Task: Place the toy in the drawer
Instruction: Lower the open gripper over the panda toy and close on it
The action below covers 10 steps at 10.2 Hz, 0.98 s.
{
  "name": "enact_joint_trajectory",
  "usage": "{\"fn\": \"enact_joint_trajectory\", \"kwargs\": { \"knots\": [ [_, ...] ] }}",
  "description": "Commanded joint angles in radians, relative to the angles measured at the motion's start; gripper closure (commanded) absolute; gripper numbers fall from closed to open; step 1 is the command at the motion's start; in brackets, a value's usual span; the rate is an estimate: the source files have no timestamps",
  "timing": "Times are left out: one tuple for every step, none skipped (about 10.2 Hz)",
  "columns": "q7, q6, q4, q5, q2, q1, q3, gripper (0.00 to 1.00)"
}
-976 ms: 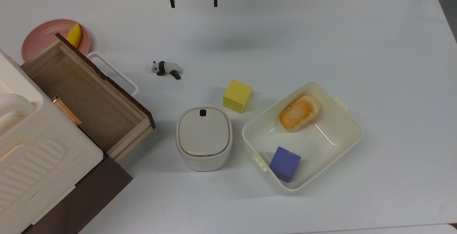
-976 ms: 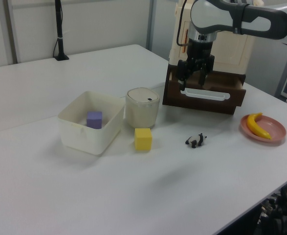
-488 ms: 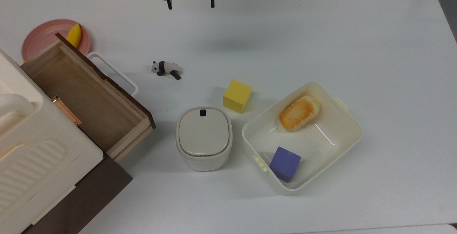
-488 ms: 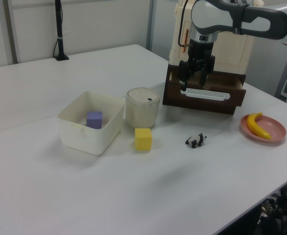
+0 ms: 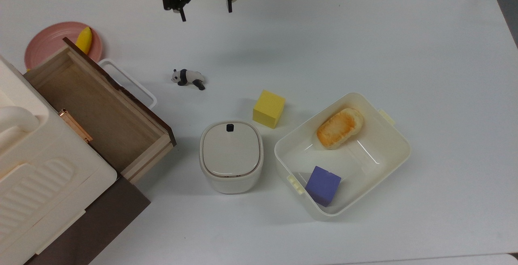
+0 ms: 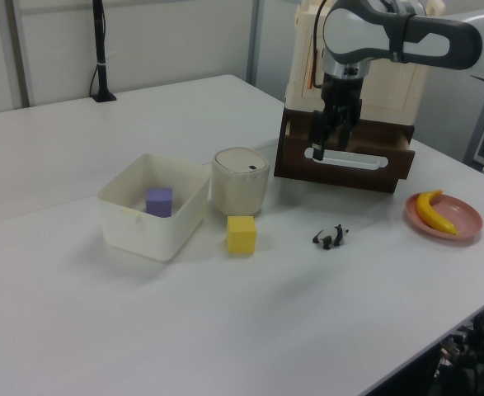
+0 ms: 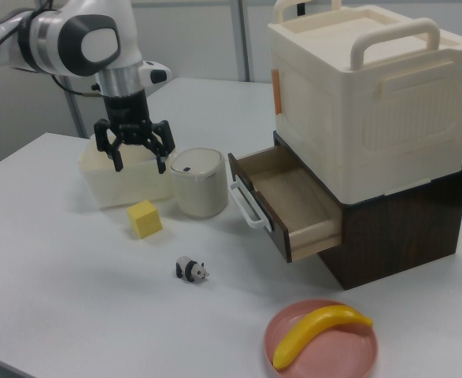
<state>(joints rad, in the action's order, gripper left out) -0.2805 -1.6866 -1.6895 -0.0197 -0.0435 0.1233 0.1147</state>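
Upper centre of top view: gripper point(image 5: 204, 13) spread wide, empty, well above table point(image 5: 364, 34). Toy point(image 5: 188, 77) mid-left, near open drawer point(image 5: 101, 107). Risk: tiny, on its feet, could slip from fingers w/ off-centre pinch.

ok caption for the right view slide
Open hand hangs above the table; panda toy stands loose near the pulled-out drawer.
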Motion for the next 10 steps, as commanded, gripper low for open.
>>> {"fn": "enact_joint_trajectory", "kwargs": {
  "knots": [
    [-0.245, -0.103, -0.109, -0.051, 0.014, 0.018, -0.004, 0.0],
    [-0.294, -0.154, -0.163, -0.087, 0.011, 0.013, -0.001, 0.0],
    [-0.324, -0.223, -0.214, -0.123, 0.004, 0.01, 0.0, 0.0],
    [-0.336, -0.293, -0.26, -0.15, -0.002, 0.007, 0.0, 0.0],
    [-0.357, -0.37, -0.301, -0.181, -0.021, 0.009, 0.0, 0.0],
    [-0.406, -0.433, -0.318, -0.207, -0.059, 0.015, 0.0, 0.0],
    [-0.455, -0.468, -0.32, -0.213, -0.109, 0.018, -0.001, 0.0],
    [-0.494, -0.494, -0.32, -0.223, -0.146, 0.021, -0.001, 0.0],
    [-0.525, -0.501, -0.32, -0.236, -0.173, 0.033, -0.001, 0.0],
    [-0.56, -0.501, -0.321, -0.249, -0.194, 0.036, -0.003, 0.0]
  ]
}}
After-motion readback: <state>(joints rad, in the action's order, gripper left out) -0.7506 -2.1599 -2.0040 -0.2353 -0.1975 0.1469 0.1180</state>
